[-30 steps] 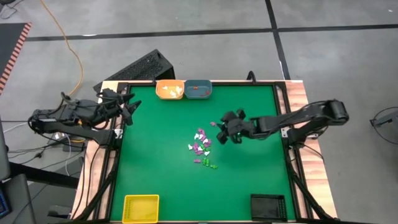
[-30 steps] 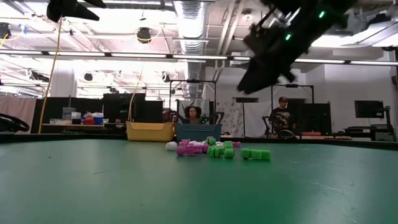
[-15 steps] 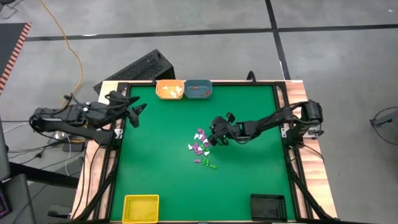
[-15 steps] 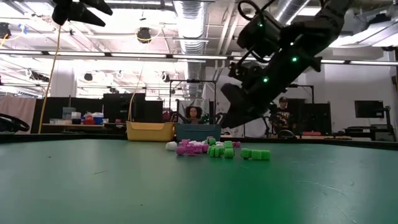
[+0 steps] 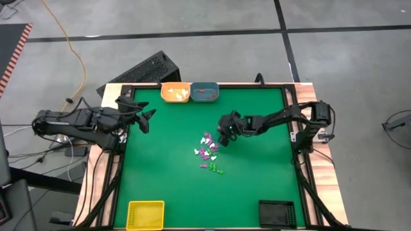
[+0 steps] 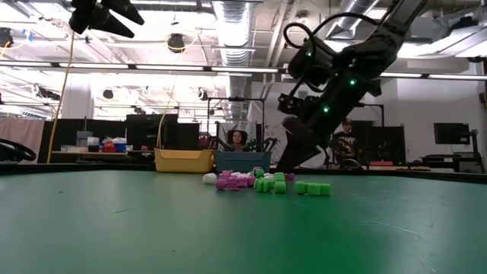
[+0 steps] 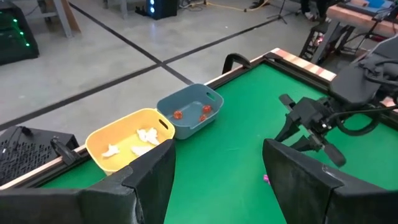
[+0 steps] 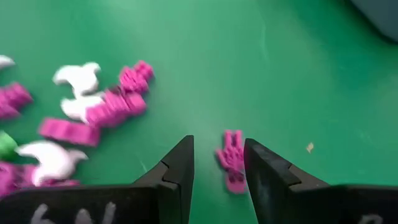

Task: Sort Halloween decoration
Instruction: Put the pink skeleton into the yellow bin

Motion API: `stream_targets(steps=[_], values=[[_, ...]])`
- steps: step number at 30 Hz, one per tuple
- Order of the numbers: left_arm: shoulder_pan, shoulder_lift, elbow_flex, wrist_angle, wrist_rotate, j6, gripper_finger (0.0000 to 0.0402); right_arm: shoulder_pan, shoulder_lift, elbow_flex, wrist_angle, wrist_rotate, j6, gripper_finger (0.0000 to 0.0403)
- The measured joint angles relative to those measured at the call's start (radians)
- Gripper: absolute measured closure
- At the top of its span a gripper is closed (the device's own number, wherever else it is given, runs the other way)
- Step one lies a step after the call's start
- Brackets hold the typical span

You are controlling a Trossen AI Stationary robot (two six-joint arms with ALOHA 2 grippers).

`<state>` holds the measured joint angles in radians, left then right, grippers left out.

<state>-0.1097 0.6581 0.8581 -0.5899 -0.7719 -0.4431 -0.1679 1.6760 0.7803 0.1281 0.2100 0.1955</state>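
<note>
The Halloween decoration is a small pile (image 5: 209,153) of purple, white and green trinkets lying mid-table, low and close together in the low view (image 6: 259,183). My right gripper (image 5: 223,136) hangs just off the pile's far right side, slanting down, open. In the right wrist view one lone purple trinket (image 8: 232,158) lies flat on the green mat just past the gap between the fingertips (image 8: 219,143); I cannot tell whether a finger touches it. My left gripper (image 5: 148,120) is open, high over the table's left edge (image 7: 217,168).
At the far edge an orange tray (image 5: 175,92) holds white pieces and a blue tray (image 5: 205,92) holds orange-red ones. A yellow tray (image 5: 146,213) sits at the near left, a black tray (image 5: 277,212) at the near right. People sit in the room behind.
My right gripper has come down and toward the table's left, turning as it went, from above the mat to just beside the pile. My left gripper has crept a little toward the table's right. The trinkets have not moved.
</note>
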Motion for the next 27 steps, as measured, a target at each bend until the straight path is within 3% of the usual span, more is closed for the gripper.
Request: stream_targets(steps=[11, 19, 27], values=[[0.0, 0.004, 0.0, 0.001, -0.037, 0.0, 0.017, -0.046, 0.005, 0.0, -0.038, -0.019, -0.075, 0.0269], [0.0, 0.005, 0.0, 0.002, -0.048, -0.011, 0.017, -0.026, 0.106, 0.004, -0.012, -0.071, -0.037, 0.0271], [0.0, 0.005, 0.0, 0.002, -0.055, -0.014, 0.017, -0.007, 0.077, 0.003, -0.039, -0.033, -0.017, 0.0337]])
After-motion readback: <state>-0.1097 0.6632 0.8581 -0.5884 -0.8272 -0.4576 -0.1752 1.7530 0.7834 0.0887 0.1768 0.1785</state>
